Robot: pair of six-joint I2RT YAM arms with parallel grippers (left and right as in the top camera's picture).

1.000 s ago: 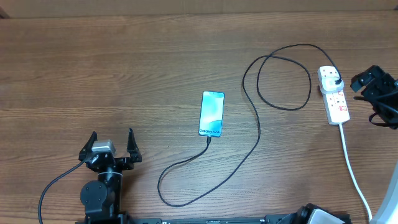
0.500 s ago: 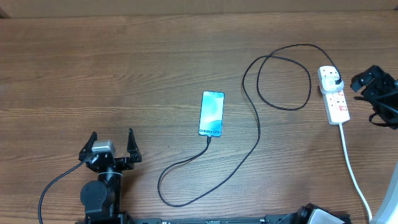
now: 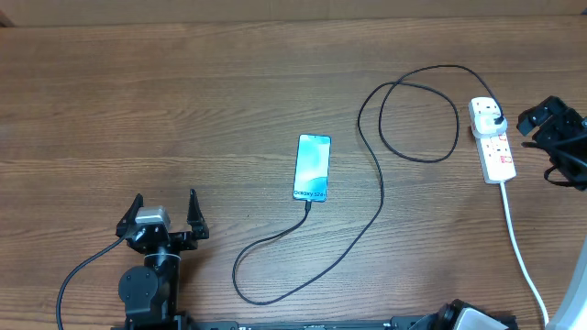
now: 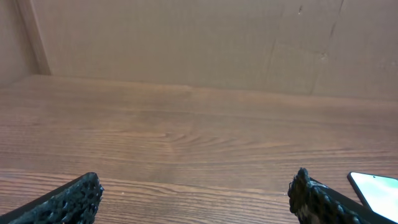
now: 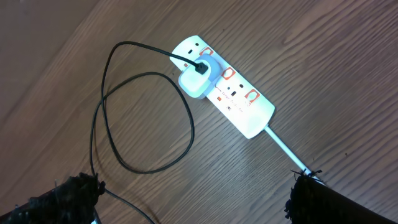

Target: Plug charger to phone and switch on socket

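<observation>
The phone [image 3: 312,167] lies flat mid-table with its light-blue screen lit; its corner also shows in the left wrist view [image 4: 375,188]. The charger cable [image 3: 378,188] runs from the phone's near end in loops to its plug [image 3: 492,115] fitted in the socket [image 3: 496,147], a white power strip with red-marked switches, also in the right wrist view [image 5: 239,99]. My left gripper [image 3: 164,216] is open and empty at the front left, far from the phone. My right gripper [image 3: 548,121] is at the right edge beside the socket, open and empty in the right wrist view [image 5: 196,199].
The socket's thick white cord [image 3: 521,252] runs toward the front right edge. A cardboard wall [image 4: 199,43] stands behind the wooden table [image 3: 138,101].
</observation>
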